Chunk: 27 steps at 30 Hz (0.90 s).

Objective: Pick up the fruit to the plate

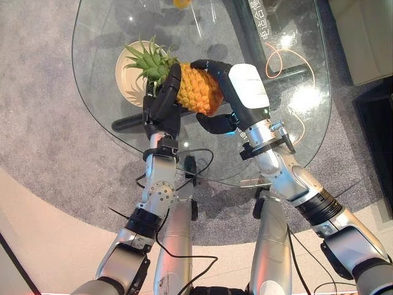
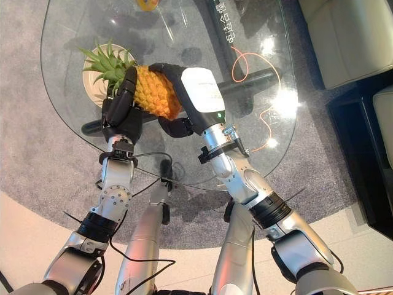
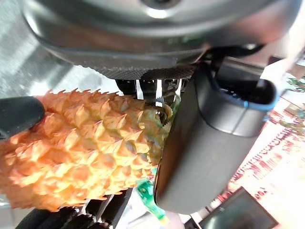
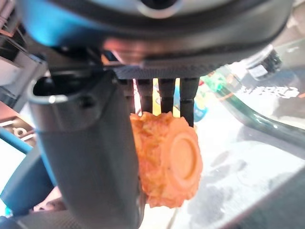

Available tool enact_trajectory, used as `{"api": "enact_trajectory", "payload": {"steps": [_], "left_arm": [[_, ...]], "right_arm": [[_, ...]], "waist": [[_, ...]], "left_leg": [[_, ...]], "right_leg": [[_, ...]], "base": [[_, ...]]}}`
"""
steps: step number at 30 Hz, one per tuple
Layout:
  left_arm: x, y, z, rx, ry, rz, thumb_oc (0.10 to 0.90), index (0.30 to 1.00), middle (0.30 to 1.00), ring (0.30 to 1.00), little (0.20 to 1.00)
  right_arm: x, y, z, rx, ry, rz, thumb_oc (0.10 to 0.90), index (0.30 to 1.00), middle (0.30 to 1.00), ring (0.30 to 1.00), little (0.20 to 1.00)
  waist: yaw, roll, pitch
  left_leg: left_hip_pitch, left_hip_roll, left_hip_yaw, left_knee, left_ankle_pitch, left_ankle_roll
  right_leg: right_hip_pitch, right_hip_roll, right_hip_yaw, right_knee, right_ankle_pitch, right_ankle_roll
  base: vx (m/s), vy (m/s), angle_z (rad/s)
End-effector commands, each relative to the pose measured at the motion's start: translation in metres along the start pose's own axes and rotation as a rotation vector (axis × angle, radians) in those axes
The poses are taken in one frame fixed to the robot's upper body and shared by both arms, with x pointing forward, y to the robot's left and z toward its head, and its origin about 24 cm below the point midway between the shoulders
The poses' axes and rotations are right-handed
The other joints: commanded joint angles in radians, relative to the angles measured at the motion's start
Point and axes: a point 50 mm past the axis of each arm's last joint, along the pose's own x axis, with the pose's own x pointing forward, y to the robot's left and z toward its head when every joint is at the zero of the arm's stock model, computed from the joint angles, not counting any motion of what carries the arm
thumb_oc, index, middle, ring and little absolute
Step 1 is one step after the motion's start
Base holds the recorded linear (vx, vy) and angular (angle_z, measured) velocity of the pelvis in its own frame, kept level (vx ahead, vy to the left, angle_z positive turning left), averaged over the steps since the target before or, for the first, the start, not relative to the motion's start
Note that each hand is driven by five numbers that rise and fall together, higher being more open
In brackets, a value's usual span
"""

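Left eye view shows the pineapple point(image 1: 198, 91) held above the glass table point(image 1: 307, 98) between both hands, near the table's left edge. The right hand point(image 1: 228, 92) wraps the fruit's base end, fingers curled over the top and thumb under it; the right wrist view confirms the fingers closed behind the flat orange base. The left hand point(image 1: 163, 104) presses its fingers up along the fruit near the leafy crown point(image 1: 149, 60), and its wrist view shows thumb and fingers not yet closed round the spiky body. The plate point(image 1: 126, 83) sits just beyond the crown, towards the table's left edge, partly covered by the leaves. I judge the pick-up done and the fruit lifted; carrying it the short way over the plate and setting it down remain. The pineapple touches neither the glass nor the plate. A yellow object point(image 1: 181, 3) at the table's far edge is cut off.
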Motion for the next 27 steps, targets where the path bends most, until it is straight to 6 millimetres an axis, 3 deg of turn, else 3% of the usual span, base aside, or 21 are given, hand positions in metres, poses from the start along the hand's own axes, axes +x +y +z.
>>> {"api": "enact_trajectory", "payload": {"steps": [1, 22, 23, 26, 27], "left_arm": [[0.0081, -0.0857, 0.0254, -0.070, -0.181, -0.450, 0.100, 0.300, 0.300, 0.300, 0.200], [0.0086, -0.0869, 0.0323, -0.046, -0.253, -0.452, 0.100, 0.300, 0.300, 0.300, 0.200], [0.0087, -0.0872, 0.0322, -0.048, -0.256, -0.449, 0.100, 0.300, 0.300, 0.300, 0.200], [0.0094, -0.0877, 0.0328, -0.049, -0.263, -0.446, 0.100, 0.300, 0.300, 0.300, 0.200], [0.0094, -0.0872, 0.0328, -0.048, -0.264, -0.445, 0.100, 0.300, 0.300, 0.300, 0.200]], "right_arm": [[0.0259, -0.0253, 0.0823, 0.086, -0.428, -0.136, 0.100, 0.300, 0.300, 0.300, 0.200], [0.0266, -0.0283, 0.0783, 0.095, -0.398, -0.177, 0.100, 0.300, 0.300, 0.300, 0.200], [0.0270, -0.0285, 0.0783, 0.096, -0.397, -0.180, 0.240, 0.420, 0.420, 0.420, 0.340], [0.0276, -0.0288, 0.0777, 0.102, -0.389, -0.192, 0.800, 0.900, 0.900, 0.900, 0.900], [0.0277, -0.0291, 0.0773, 0.106, -0.385, -0.195, 0.800, 0.900, 0.900, 0.900, 0.900]], "waist": [[0.012, -0.011, -0.022], [0.009, -0.012, -0.022], [0.008, -0.012, -0.022], [0.008, -0.012, -0.022], [0.008, -0.012, -0.022]], "left_leg": [[0.008, -0.015, 0.004, 0.095, -0.096, 0.037], [0.003, -0.017, 0.001, 0.097, -0.097, 0.036], [0.004, -0.017, 0.001, 0.095, -0.097, 0.036], [0.003, -0.017, 0.002, 0.096, -0.096, 0.035], [0.003, -0.016, 0.002, 0.096, -0.096, 0.035]], "right_leg": [[0.050, -0.001, -0.059, -0.166, 0.151, -0.006], [0.043, 0.003, -0.052, -0.162, 0.147, -0.007], [0.044, 0.003, -0.052, -0.163, 0.147, -0.008], [0.043, 0.003, -0.052, -0.163, 0.148, -0.008], [0.044, 0.003, -0.052, -0.163, 0.147, -0.008]], "base": [[0.00, 0.000, 0.00], [0.00, 0.000, 0.00], [0.00, 0.000, 0.00], [0.00, 0.000, 0.00], [0.00, 0.000, 0.00]]}}
